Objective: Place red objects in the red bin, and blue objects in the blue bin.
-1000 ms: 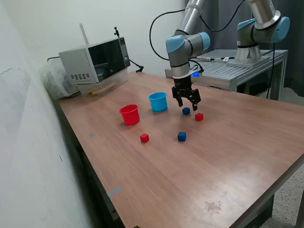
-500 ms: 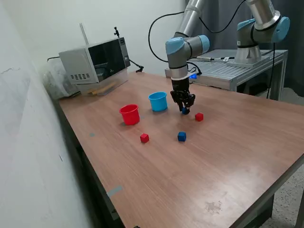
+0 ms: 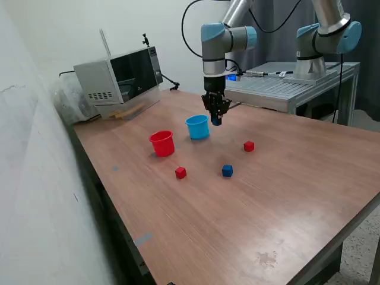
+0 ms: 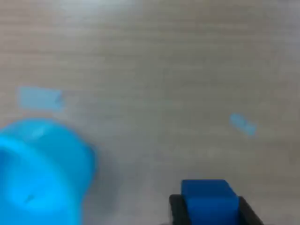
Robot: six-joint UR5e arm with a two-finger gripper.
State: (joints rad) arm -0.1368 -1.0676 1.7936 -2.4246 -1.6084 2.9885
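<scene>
Blue cube (image 4: 209,200) pinched in our jaws, lifted off the surface (image 3: 285,196).
We see the blue bin (image 3: 197,126) just left of our gripper (image 3: 216,120) in the exterior frame.

UR5e arm reaches down from above, wrist vertical, tool (image 3: 216,120) pointing straight down, raised clear of table. Fingers (image 4: 177,209) clamped on opposite sides of dark-blue cube (image 4: 209,200), held between tips.

Bare tabletop (image 3: 279,196) around scattered cubes.
</scene>
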